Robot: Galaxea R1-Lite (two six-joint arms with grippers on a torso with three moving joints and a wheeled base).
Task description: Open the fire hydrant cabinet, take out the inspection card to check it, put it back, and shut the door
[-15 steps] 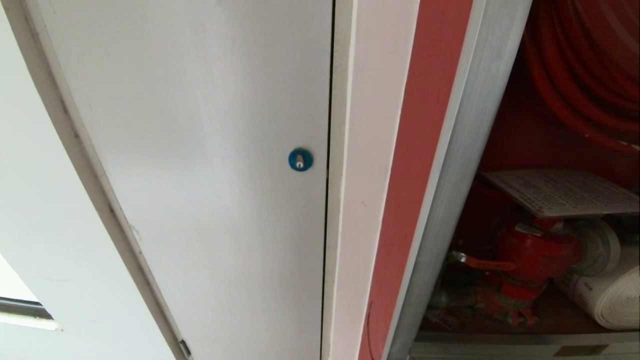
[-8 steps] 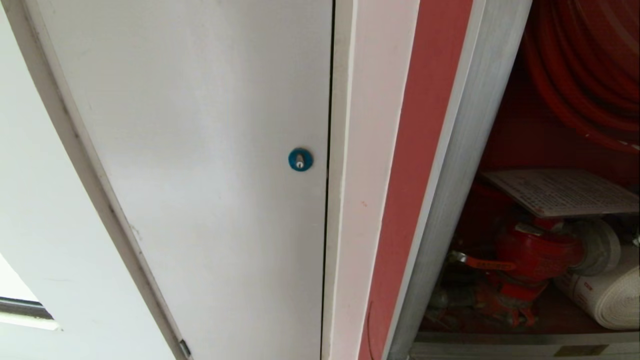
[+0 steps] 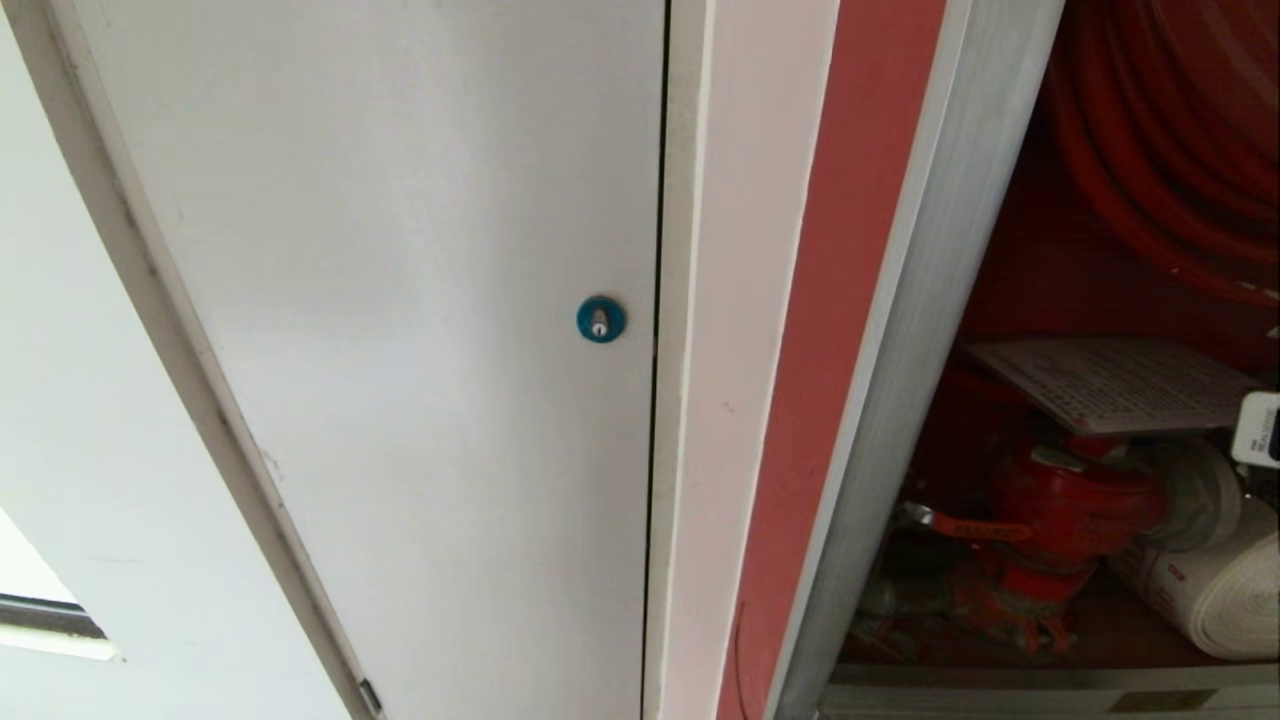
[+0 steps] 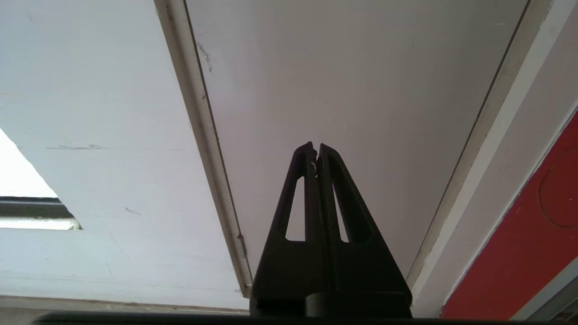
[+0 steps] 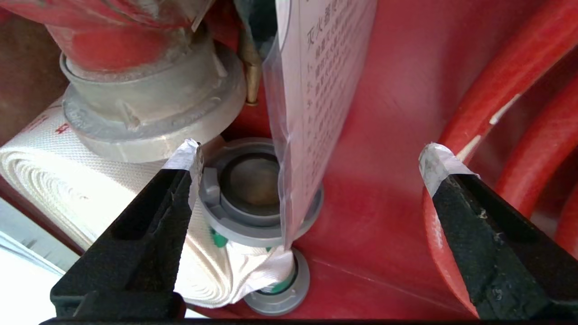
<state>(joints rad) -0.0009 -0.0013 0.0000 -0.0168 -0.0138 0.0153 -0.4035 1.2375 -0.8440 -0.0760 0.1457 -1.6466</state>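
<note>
Right gripper (image 5: 311,158) has just edged into the red fire hydrant cabinet (image 3: 900,330), jaws spread wide and empty astride the inspection card (image 5: 316,90).

One inspection card (image 3: 1120,385), one rolled hose (image 3: 1215,595), one valve (image 3: 1075,505).

- Most of what I see from the head camera is a plain white door (image 3: 400,330), shut, with a small blue round lock (image 3: 601,319) near its right edge.
- Beside that edge runs a white door frame (image 3: 720,350), then a salmon-red strip (image 3: 830,380) alongside it.
- To the left of the door I get a white wall (image 3: 70,420) in soft, even light, with faint scuff marks showing from the left wrist camera.
- Low on the far left, a bright overexposed opening (image 3: 25,570) sits above a dark grey ledge (image 3: 50,618).
</note>
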